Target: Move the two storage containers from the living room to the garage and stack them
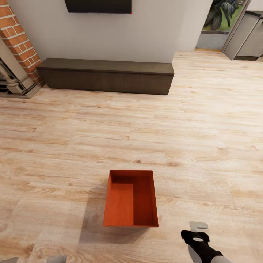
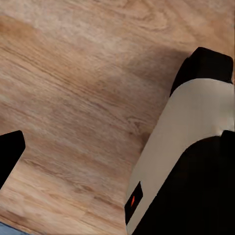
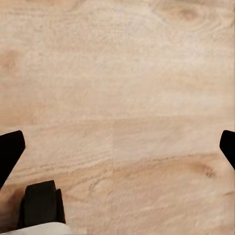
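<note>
One orange-red storage container (image 1: 130,199) stands open side up on the light wood-plank floor (image 1: 204,146) of the living room, near the bottom middle of the head view; it is empty. My right gripper (image 1: 197,229) hovers to the right of the container's near corner, apart from it. The right wrist view has that gripper (image 3: 117,149) open, its black fingertips (image 3: 10,154) spread wide over bare planks. My left gripper (image 2: 117,152) is also over bare floor; one fingertip (image 2: 9,155) shows and a beige and black part of my own body (image 2: 186,156) covers the other side.
A long low dark bench (image 1: 106,75) runs along the white back wall, with a dark panel (image 1: 98,5) above it. The red brick fireplace (image 1: 16,44) is at the far left. At the far right are grey cabinets (image 1: 244,34) and an opening with a plant (image 1: 223,14).
</note>
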`<state>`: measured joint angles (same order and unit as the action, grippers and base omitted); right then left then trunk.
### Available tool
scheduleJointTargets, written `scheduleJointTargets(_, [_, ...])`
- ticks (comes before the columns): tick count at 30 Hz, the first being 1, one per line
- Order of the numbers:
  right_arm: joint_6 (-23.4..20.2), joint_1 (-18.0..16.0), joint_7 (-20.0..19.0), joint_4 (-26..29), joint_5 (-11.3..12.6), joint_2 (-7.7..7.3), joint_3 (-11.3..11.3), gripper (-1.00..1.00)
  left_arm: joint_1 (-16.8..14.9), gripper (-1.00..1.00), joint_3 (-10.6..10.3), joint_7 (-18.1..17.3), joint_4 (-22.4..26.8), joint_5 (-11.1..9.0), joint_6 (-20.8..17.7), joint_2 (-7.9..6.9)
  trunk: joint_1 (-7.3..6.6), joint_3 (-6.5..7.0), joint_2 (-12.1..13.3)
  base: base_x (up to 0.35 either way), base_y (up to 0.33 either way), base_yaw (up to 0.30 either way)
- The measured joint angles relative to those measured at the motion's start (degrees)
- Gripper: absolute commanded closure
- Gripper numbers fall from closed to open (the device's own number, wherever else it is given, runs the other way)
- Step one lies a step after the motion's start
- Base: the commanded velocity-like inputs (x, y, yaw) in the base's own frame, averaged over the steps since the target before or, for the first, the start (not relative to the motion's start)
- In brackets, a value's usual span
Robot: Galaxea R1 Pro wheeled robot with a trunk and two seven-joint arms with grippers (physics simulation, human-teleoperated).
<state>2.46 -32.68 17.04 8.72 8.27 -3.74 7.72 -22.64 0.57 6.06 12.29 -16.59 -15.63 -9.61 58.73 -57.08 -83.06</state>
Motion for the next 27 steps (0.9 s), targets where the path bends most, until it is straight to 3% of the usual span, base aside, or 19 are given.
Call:
scheduleJointTargets(4, [0.48,-4.57,0.03,-1.81,0.18,2.50,-0.15,-1.00,-5.17,-1.00,-0.16,0.07,-0.27,0.09,-1.40,1.62,0.00,0.00,0.00,0.000,0.000,0.000])
scheduleJointTargets(7, [0.86,-5.60,-0.02,-2.28,0.19,3.97,-0.23,-1.00,-6.89,-1.00,-0.23,0.16,-0.26,0.23,-1.85,2.63,0.00,-0.01,0.00,0.000,0.000,0.000])
scheduleJointTargets(10, [2.07,-6.37,-0.02,-2.57,-0.17,6.93,-0.14,-1.00,-10.23,-1.00,-0.32,0.22,-0.17,0.44,-2.13,3.85,0.00,-0.01,0.00,0.000,0.000,0.000])
scheduleJointTargets(12, [2.62,-6.51,-0.01,-2.61,-0.27,8.09,-0.15,-1.00,-11.81,-1.00,-0.35,0.23,-0.14,0.66,-2.17,4.60,0.00,-0.01,0.00,0.000,0.000,0.000])
scheduleJointTargets(14, [3.67,-6.60,-0.04,-2.65,-0.36,9.37,-0.08,-1.00,-13.80,-1.00,-0.44,0.25,-0.01,1.46,-2.12,6.40,0.00,-0.01,0.00,0.000,0.000,0.000])
scheduleJointTargets(16, [5.11,-6.63,-0.07,-2.67,-0.42,10.24,0.04,-1.00,-15.02,-1.00,-0.54,0.40,0.35,3.27,-1.79,9.09,0.00,-0.01,0.00,0.000,0.000,0.000])
scheduleJointTargets(17, [6.00,-6.64,-0.07,-2.68,-0.46,10.69,0.12,-1.00,-15.47,-1.00,-0.59,0.75,0.70,5.15,-1.47,10.96,0.00,-0.01,0.00,0.000,0.000,0.000])
scheduleJointTargets(18, [7.53,-6.65,-0.16,-2.69,-0.64,11.92,0.47,-1.00,-16.06,-1.00,-0.55,2.59,1.47,12.51,0.66,14.74,0.00,-0.01,0.00,0.000,0.000,0.000])
scheduleJointTargets(19, [8.02,-6.66,-0.33,-2.78,-0.67,12.36,0.46,-1.00,-16.16,-1.00,-0.52,3.17,1.68,14.94,1.93,17.15,-0.01,-0.01,0.00,0.000,0.000,0.000])
scheduleJointTargets(21, [8.80,-6.66,-0.69,-2.90,-0.69,12.83,0.60,-1.00,-16.30,-1.00,-0.44,4.21,1.76,18.65,3.63,17.97,0.00,-0.01,0.00,0.000,0.000,0.000])
scheduleJointTargets(22, [8.94,-6.66,-0.75,-2.93,-0.69,12.89,0.62,-1.00,-16.32,-1.00,-0.41,4.46,1.65,19.24,3.93,18.10,0.00,-0.01,0.00,0.000,0.000,0.000])
scheduleJointTargets(23, [9.44,-6.59,-0.93,-3.10,-0.75,13.03,0.88,-1.00,-16.38,-1.00,-0.02,5.19,1.42,21.10,6.68,18.39,0.00,-0.01,0.00,0.000,0.000,0.000])
scheduleJointTargets(27, [9.55,-6.56,-0.99,-3.15,-0.58,12.95,0.91,-1.00,-16.39,-1.00,0.30,4.93,1.87,21.34,10.52,18.43,0.00,-0.01,0.00,0.000,0.000,0.000])
